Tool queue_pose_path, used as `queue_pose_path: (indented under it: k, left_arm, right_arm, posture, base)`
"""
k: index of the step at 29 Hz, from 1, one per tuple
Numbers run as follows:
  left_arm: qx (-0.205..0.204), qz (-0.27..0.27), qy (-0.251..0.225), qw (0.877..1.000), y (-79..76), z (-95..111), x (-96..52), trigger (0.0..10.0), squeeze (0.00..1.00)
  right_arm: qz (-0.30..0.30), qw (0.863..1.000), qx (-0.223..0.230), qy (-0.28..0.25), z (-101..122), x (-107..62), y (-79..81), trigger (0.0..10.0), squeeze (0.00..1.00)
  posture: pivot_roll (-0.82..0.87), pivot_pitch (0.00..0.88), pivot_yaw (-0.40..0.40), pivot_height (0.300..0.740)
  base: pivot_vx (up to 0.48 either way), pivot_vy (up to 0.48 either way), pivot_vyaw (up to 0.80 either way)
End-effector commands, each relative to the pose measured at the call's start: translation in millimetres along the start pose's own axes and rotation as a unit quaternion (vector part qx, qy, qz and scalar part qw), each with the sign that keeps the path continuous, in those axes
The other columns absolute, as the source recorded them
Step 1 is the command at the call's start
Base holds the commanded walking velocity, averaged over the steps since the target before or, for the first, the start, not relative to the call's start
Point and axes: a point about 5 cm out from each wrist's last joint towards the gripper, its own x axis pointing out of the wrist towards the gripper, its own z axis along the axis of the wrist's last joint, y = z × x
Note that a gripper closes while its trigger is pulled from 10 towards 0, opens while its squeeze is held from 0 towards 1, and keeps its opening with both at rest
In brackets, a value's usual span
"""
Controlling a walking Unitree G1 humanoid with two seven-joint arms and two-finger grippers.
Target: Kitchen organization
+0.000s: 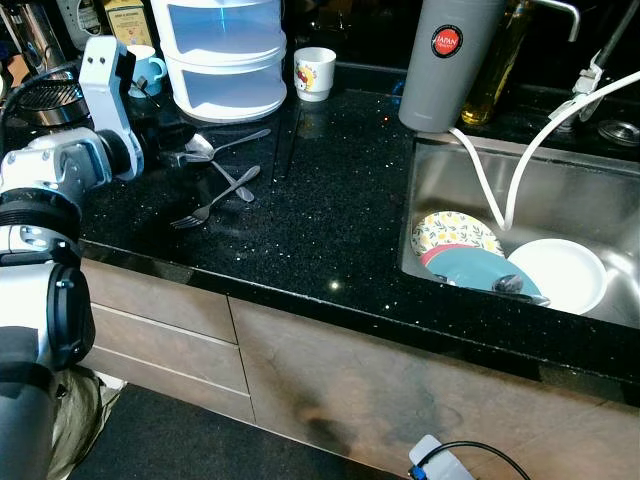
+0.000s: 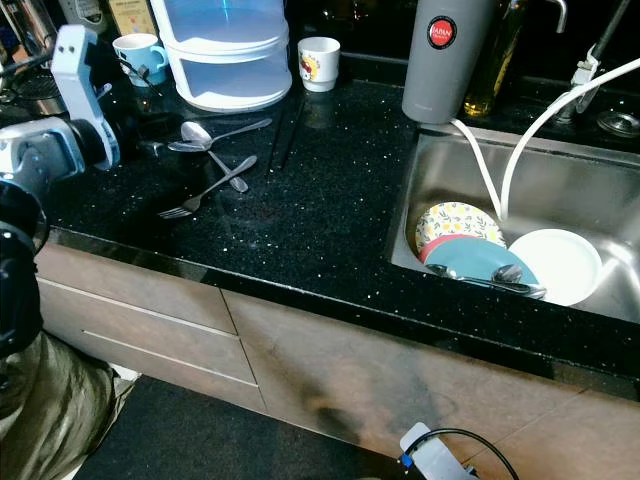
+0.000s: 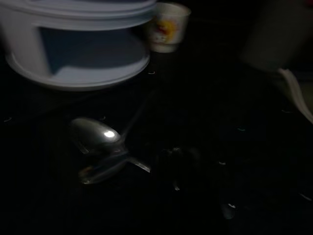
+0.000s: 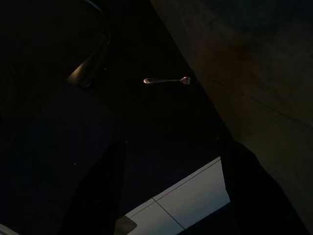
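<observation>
I have the left gripper (image 1: pixel 172 152) low over the black countertop (image 1: pixel 330 210), right beside the bowl of a spoon (image 3: pixel 95 134) that lies crossed with other cutlery near the white tiered container (image 1: pixel 225 50); too dark to tell whether its fingers are apart or together. A fork (image 1: pixel 205 207) lies nearer the counter edge, and plates (image 1: pixel 470 255) sit stacked in the sink (image 1: pixel 600 190). My right gripper (image 4: pixel 171 196) hangs idle, its two black fingers spread apart over the floor.

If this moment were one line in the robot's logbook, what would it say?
left gripper: low over counter by spoon | fork: on counter | plates: in sink | right gripper: open, idle
</observation>
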Motion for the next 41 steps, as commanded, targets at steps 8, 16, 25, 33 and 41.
queue_pose_path:
  k: [8, 16, 25, 33, 41]
  left_arm:
    - [-0.019, 0.038, 0.112, 0.993, -15.2, -48.4, 23.0, 10.0, 1.0]
    - [0.007, 0.044, 0.132, 0.99, -21.0, -55.6, 29.2, 10.0, 1.0]
    - [-0.024, 0.021, 0.192, 0.981, -26.5, -78.7, 28.8, 7.8, 0.0]
    - [-0.046, 0.019, 0.21, 0.976, -23.7, -90.6, 24.2, 0.0, 0.0]
    - [-0.05, 0.023, 0.211, 0.976, -21.6, -92.2, 22.4, 0.0, 0.0]
  right_arm:
    - [0.001, 1.0, 0.0, 0.002, -1.0, 0.5, 3.2, 10.0, 0.0]
    - [0.001, 1.0, 0.004, 0.001, -2.1, 0.8, 6.5, 10.0, 0.0]
    - [0.0, 1.0, 0.005, 0.002, -3.5, 0.8, 8.1, 10.0, 0.0]
    - [-0.004, 1.0, 0.005, 0.002, -3.0, 0.9, 7.9, 10.0, 0.0]
    - [-0.006, 1.0, 0.004, 0.002, -2.4, 1.0, 7.3, 10.0, 0.0]
  posture:
    - [-0.04, 0.031, 0.01, 0.74]
    - [-0.06, 0.059, 0.028, 0.74]
    - [-0.06, 0.07, 0.033, 0.74]
    - [-0.06, 0.07, 0.034, 0.74]
    - [-0.06, 0.066, 0.033, 0.74]
  base:
    - [0.0, 0.0, 0.0]
    - [0.0, 0.0, 0.0]
    - [0.0, 0.0, 0.0]
    - [0.0, 0.0, 0.0]
    - [0.0, 0.0, 0.0]
